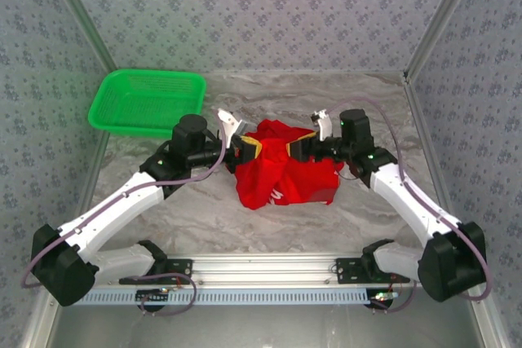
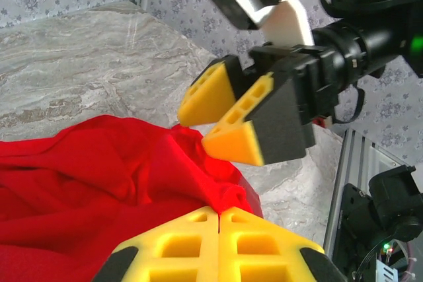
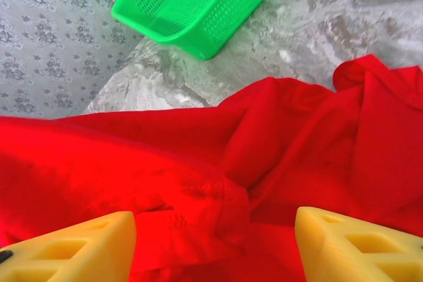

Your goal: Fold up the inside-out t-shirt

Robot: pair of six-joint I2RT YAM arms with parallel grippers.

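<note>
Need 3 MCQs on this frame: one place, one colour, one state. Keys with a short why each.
1. Where is the basket?
A. near right
B. centre
C. far left

2. What colour is the shirt?
A. blue
B. red
C. white

3. The right claw is:
A. open
B. shut on the basket
C. shut, empty

Key:
1 C: the top view shows it at the far left, beside the wall.
2 B: it is bright red in all three views.
3 A: its fingers stand wide apart over the shirt in the right wrist view.
</note>
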